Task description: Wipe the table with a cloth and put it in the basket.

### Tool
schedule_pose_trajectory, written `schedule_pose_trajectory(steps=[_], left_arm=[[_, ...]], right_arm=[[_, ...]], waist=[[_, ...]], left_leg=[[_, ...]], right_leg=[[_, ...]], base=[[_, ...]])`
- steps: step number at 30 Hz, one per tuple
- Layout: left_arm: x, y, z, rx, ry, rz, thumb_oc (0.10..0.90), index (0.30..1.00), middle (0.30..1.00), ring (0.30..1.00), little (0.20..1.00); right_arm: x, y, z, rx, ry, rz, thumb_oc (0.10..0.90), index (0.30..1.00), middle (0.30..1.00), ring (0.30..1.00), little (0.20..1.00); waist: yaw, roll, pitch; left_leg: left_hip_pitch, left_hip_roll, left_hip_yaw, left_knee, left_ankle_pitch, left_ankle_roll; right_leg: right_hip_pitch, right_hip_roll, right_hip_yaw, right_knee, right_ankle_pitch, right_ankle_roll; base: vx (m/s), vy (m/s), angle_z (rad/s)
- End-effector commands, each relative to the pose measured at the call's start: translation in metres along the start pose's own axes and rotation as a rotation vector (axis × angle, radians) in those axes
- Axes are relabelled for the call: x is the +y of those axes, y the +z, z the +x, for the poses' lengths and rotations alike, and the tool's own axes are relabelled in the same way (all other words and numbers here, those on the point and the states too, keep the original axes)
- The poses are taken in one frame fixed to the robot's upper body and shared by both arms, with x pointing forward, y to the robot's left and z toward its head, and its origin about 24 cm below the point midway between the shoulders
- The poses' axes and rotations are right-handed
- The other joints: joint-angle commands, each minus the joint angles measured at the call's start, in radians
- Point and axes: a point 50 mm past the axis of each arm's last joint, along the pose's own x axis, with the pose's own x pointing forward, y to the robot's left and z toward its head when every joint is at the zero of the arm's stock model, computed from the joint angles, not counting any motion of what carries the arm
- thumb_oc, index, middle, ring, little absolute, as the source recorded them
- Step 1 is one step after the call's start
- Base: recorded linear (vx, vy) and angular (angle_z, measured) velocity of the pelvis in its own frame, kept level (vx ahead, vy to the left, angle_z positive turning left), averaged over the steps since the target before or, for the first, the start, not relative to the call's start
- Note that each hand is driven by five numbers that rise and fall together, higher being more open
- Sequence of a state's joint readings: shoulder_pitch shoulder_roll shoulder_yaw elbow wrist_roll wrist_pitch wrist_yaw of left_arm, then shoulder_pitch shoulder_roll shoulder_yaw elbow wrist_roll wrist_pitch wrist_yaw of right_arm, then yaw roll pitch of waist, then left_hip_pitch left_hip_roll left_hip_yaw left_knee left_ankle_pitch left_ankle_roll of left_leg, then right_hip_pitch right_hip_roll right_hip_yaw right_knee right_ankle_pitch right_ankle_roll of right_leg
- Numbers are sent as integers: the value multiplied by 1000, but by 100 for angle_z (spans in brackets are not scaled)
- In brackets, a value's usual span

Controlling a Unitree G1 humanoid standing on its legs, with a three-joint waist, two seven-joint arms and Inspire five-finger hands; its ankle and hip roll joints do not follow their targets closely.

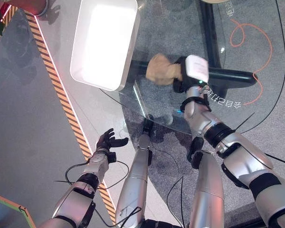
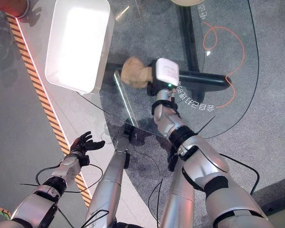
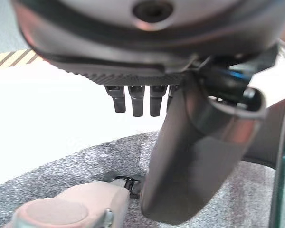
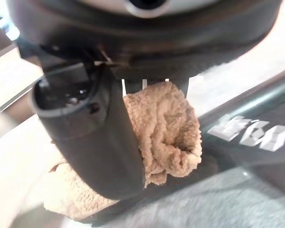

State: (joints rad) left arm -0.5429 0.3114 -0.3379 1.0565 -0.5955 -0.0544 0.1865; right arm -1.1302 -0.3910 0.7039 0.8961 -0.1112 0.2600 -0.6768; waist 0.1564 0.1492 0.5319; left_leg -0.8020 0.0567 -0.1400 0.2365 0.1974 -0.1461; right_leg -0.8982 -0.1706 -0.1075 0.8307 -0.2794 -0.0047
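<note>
A tan, fluffy cloth [image 1: 164, 70] is bunched up on the round glass table [image 1: 228, 107], near its left side. My right hand [image 1: 186, 80] is shut on the cloth; in the right wrist view the thumb [image 4: 99, 142] presses across the cloth [image 4: 168, 128]. A white rectangular basket [image 1: 77, 64] stands just left of the cloth, overhanging the table's left edge. Low at the left, away from the table, my left hand [image 1: 108, 141] hangs open over the floor with its fingers [image 3: 135, 100] relaxed and holding nothing.
A dark bar [image 1: 232, 76] of the table's frame runs under the glass beside my right hand. An orange line is printed in loops on the glass tabletop. Black-and-yellow striped tape [image 1: 61, 97] crosses the floor at the left.
</note>
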Motion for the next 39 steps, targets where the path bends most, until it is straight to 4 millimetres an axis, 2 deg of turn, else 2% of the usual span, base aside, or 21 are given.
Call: schedule_pose_trajectory(steps=[1, 11, 15, 18, 20, 21, 22, 23, 27, 28, 32, 39], left_arm=[[15, 3, 2, -15, 65, 4, 800, 900, 900, 900, 900], [26, 0, 1, -8, 91, -12, 800, 900, 900, 900, 900], [33, 2, 1, -10, 104, -19, 800, 900, 900, 900, 900], [38, 5, 1, -14, 109, -19, 800, 900, 900, 900, 900], [40, 8, 2, -14, 112, -18, 800, 900, 900, 900, 900], [41, 14, 3, -26, 114, -21, 800, 900, 900, 900, 900], [41, 14, 3, -27, 114, -22, 800, 900, 900, 900, 900], [42, 11, 3, -17, 117, -20, 800, 900, 900, 900, 900], [48, 13, 3, -19, 130, -21, 800, 900, 900, 900, 900], [50, 18, 4, -31, 133, -26, 800, 900, 900, 900, 900], [58, 24, 5, -32, 155, -26, 800, 900, 900, 900, 900], [66, 31, 6, -33, 171, -30, 800, 900, 900, 900, 900]], right_arm=[[-66, 2, 37, 36, -300, 19, 100, 300, 300, 300, 200], [-91, -67, 38, 285, -407, -7, 100, 300, 300, 300, 200], [-103, -106, 30, 428, -446, -47, 100, 300, 300, 300, 200], [-110, -128, 24, 510, -472, -55, 100, 300, 300, 300, 200], [-111, -138, 20, 556, -483, -45, 100, 300, 300, 300, 200], [-114, -141, 19, 574, -498, -31, 100, 300, 300, 300, 200], [-115, -145, 17, 597, -506, -16, 100, 300, 300, 300, 200], [-113, -154, 12, 630, -504, -4, 100, 300, 300, 300, 200], [-115, -169, 3, 706, -526, 46, 100, 300, 300, 300, 200], [-117, -171, 3, 721, -543, 69, 100, 300, 300, 300, 200], [-121, -186, -5, 791, -568, 118, 100, 300, 300, 300, 200], [-124, -193, -9, 827, -582, 139, 100, 300, 300, 300, 200]], waist=[[-31, 23, -12], [-49, 19, -12], [-56, 15, -12], [-58, 11, -12], [-62, 7, -12], [-63, 6, -12], [-65, 4, -12], [-71, 0, -12], [-79, -8, -12], [-79, -9, -12], [-84, -18, -12], [-89, -27, -12]], left_leg=[[5, -110, 128, 168, -189, 150], [-4, -104, 135, 183, -206, 156], [-10, -99, 137, 189, -212, 160], [-16, -95, 137, 194, -216, 162], [-19, -93, 136, 197, -219, 163], [-43, -90, 140, 186, -187, 168], [-43, -89, 140, 185, -187, 168], [-19, -89, 135, 191, -218, 163], [-21, -85, 134, 192, -221, 160], [-47, -81, 138, 184, -191, 164], [-50, -78, 133, 187, -195, 161], [-48, -73, 131, 184, -198, 157]], right_leg=[[34, 51, -37, -246, 174, 19], [22, 59, -28, -237, 165, 17], [17, 63, -26, -234, 162, 17], [13, 64, -26, -232, 162, 19], [12, 68, -24, -230, 163, 20], [-9, 69, -34, -246, 195, 11], [-9, 70, -33, -249, 196, 12], [12, 74, -21, -240, 169, 22], [12, 80, -15, -245, 170, 24], [-10, 80, -24, -258, 200, 16], [-10, 83, -22, -257, 199, 21], [-6, 88, -18, -262, 199, 24]], base=[[9, 16, -3], [3, 3, 0], [0, 0, 0], [0, 0, 0], [-35, -27, 3], [-74, -27, 2], [0, 0, 0], [66, -31, 0], [0, -9, 0], [-70, -7, 1], [-17, -2, 0], [0, 0, 0]])
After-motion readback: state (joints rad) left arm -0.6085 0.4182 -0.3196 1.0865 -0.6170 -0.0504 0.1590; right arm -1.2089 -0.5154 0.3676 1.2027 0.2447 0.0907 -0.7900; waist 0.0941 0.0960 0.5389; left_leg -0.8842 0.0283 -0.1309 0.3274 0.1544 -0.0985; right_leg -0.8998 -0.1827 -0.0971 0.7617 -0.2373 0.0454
